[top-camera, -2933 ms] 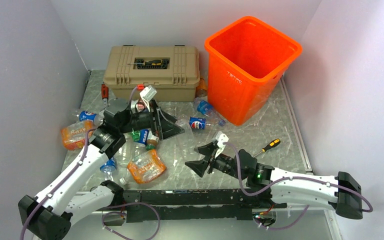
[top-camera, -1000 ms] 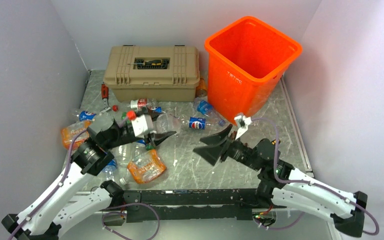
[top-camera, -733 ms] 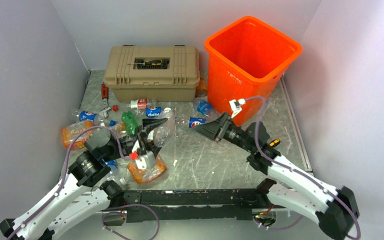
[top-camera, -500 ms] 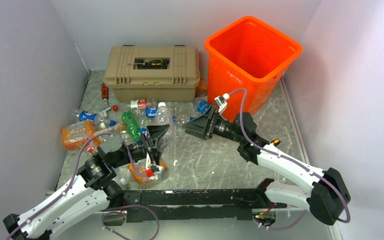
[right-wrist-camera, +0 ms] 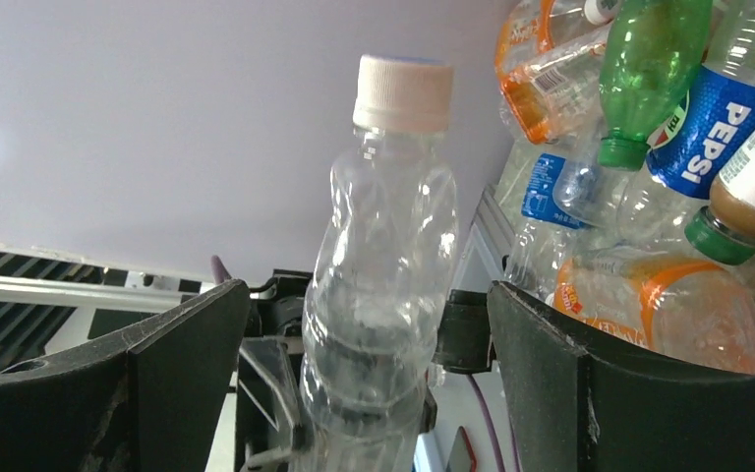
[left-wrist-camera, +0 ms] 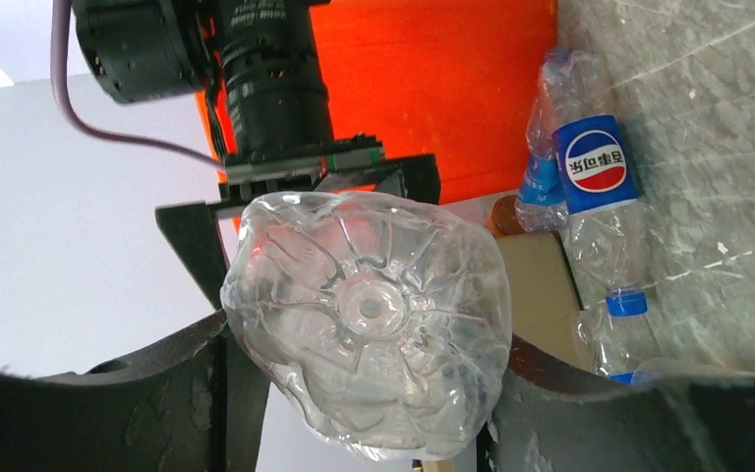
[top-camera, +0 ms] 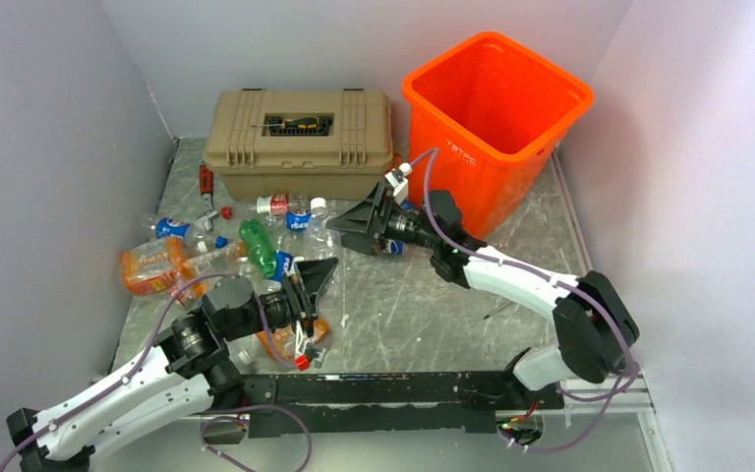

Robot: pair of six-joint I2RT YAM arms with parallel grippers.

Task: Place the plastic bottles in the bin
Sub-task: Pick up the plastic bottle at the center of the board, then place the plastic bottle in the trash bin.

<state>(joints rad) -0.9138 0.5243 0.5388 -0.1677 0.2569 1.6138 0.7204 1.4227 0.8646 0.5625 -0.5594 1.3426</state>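
My left gripper (top-camera: pixel 317 275) is shut on a clear plastic bottle (left-wrist-camera: pixel 369 320), whose ribbed base faces the left wrist camera. The same bottle (right-wrist-camera: pixel 383 265), with a white cap, stands between the spread fingers (right-wrist-camera: pixel 182 369) of my right gripper (top-camera: pixel 346 224). That gripper is open and does not touch the bottle. The orange bin (top-camera: pixel 472 167) stands at the back right, behind the right arm. More bottles lie at the left: an orange-wrapped one (top-camera: pixel 152 264), a green one (top-camera: pixel 256 246) and a Pepsi one (top-camera: pixel 170 227). A Pepsi bottle (left-wrist-camera: pixel 595 172) lies near the bin's foot.
A tan latched toolbox (top-camera: pixel 300 147) stands at the back, left of the bin. Grey walls close in the table on the left, back and right. Both grippers meet over the middle of the table. An orange-labelled bottle (top-camera: pixel 290 339) lies under the left arm.
The right arm has moved back and slightly left to the held bottle, and its jaws have widened. The left gripper has carried the bottle slightly left and toward the near edge.
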